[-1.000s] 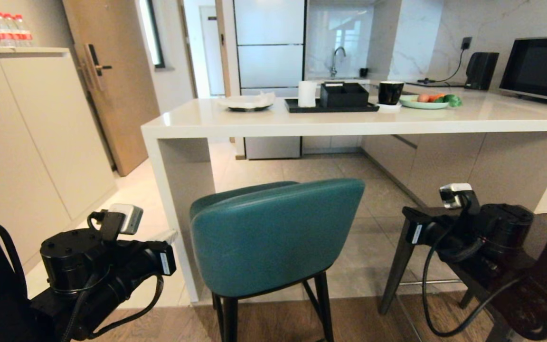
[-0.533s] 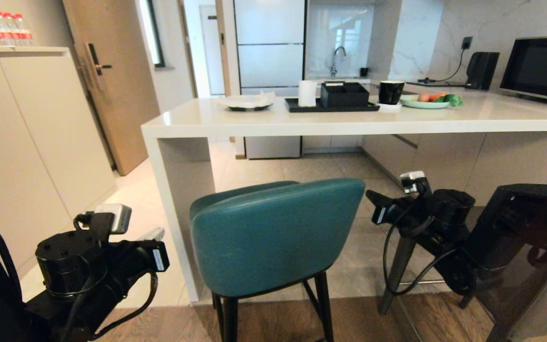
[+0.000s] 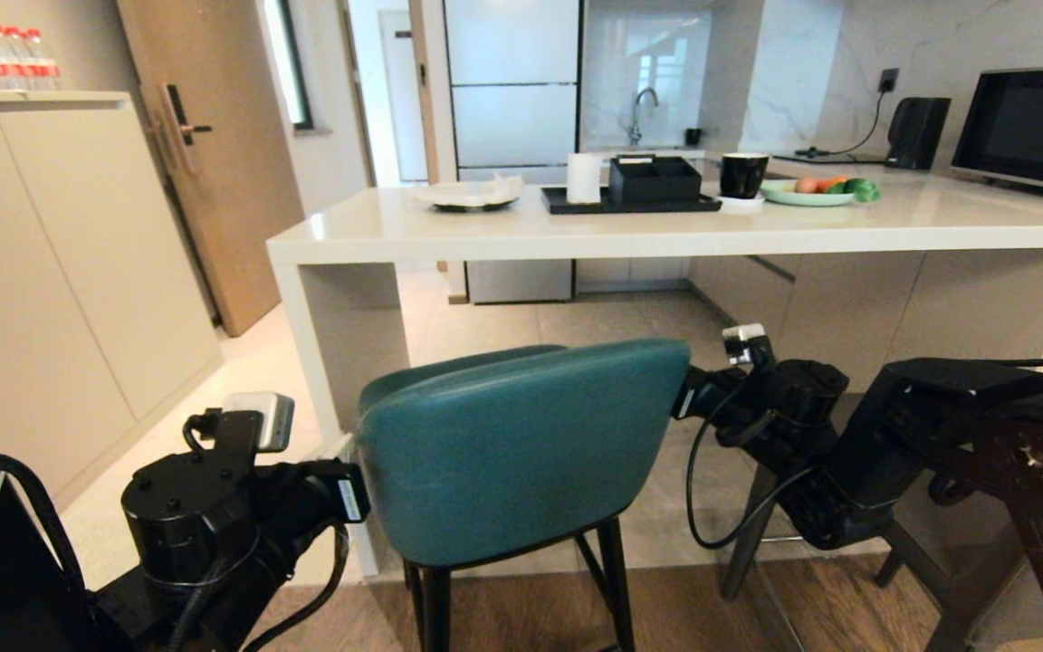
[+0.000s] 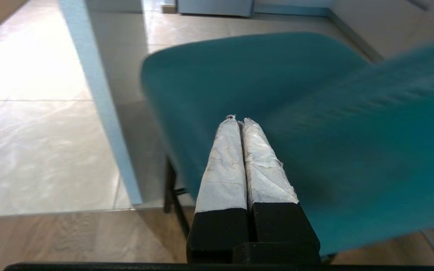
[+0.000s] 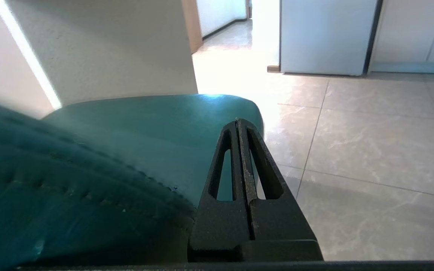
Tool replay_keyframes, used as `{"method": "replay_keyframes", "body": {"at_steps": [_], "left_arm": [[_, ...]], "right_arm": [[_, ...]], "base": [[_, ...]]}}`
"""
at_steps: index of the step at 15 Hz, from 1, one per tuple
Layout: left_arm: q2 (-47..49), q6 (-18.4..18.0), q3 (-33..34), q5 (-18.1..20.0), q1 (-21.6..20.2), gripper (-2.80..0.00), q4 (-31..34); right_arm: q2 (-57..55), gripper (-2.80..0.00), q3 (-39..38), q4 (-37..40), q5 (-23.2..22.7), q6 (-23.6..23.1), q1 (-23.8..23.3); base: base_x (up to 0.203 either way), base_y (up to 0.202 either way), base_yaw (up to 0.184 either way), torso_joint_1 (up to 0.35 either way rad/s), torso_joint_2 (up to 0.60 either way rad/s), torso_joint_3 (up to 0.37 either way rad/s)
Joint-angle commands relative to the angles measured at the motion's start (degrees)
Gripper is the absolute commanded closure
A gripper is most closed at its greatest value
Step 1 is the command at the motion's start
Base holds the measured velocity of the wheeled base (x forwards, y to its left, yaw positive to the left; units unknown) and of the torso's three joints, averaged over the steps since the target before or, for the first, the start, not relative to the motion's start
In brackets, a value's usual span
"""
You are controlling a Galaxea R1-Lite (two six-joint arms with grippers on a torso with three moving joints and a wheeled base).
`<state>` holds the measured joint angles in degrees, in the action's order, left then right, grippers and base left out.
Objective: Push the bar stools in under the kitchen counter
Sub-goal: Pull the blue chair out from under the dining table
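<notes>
The teal bar stool [image 3: 521, 453] stands in front of the kitchen counter [image 3: 666, 240], its rounded back towards me and its front just under the slab's edge. My left gripper [image 3: 351, 442] is shut, its white-taped fingertips [image 4: 239, 119] against the left edge of the teal back [image 4: 277, 94]. My right gripper [image 3: 683, 400] is also shut, its black tips [image 5: 237, 121] at the right side of the teal stool [image 5: 145, 128]. The dark-grey stool is mostly hidden behind my right arm; one tapered leg [image 3: 743, 534] shows.
The counter's slab side leg [image 3: 340, 362] stands just left of the teal stool. A beige cupboard unit [image 3: 51, 272] with water bottles [image 3: 5, 54] fills the left. On the counter are a black tray [image 3: 630, 204], a plate [image 3: 807, 195] and a microwave [image 3: 1028, 127].
Both arms have closed in on the teal stool: the right arm swung left from over the dark-grey stool to the teal back's right edge, the left arm moved right to its left edge.
</notes>
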<state>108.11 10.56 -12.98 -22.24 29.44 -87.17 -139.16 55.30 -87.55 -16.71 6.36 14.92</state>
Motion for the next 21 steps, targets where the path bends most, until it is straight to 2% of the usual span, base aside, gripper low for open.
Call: {"method": "replay_keyframes", "body": {"at_steps": [1, 5, 14, 21], "left_arm": [[0.6, 0.2, -0.4, -0.2, 1.5, 0.0, -0.5], [2.2, 1.4, -1.3, 0.1, -0.3, 0.0, -0.5], [3.1, 1.6, -2.3, 0.8, -1.7, 0.0, -0.5], [2.4, 1.1, -1.7, 2.7, -1.7, 0.0, -0.5]], "right_arm": [[2.7, 0.0, -4.4, -0.1, -1.6, -0.8, 0.4], [10.0, 0.0, -13.9, -0.1, -4.3, -1.1, 2.6], [28.8, 0.0, -30.0, -0.1, -5.8, -0.8, 10.0], [27.5, 0.0, -31.1, -0.1, -4.5, -0.7, 9.7]], "base": [[0.0, 0.0, 0.0, 0.0, 0.0, 0.0], [0.0, 0.0, 0.0, 0.0, 0.0, 0.0], [0.0, 0.0, 0.0, 0.0, 0.0, 0.0], [0.0, 0.0, 0.0, 0.0, 0.0, 0.0]]}}
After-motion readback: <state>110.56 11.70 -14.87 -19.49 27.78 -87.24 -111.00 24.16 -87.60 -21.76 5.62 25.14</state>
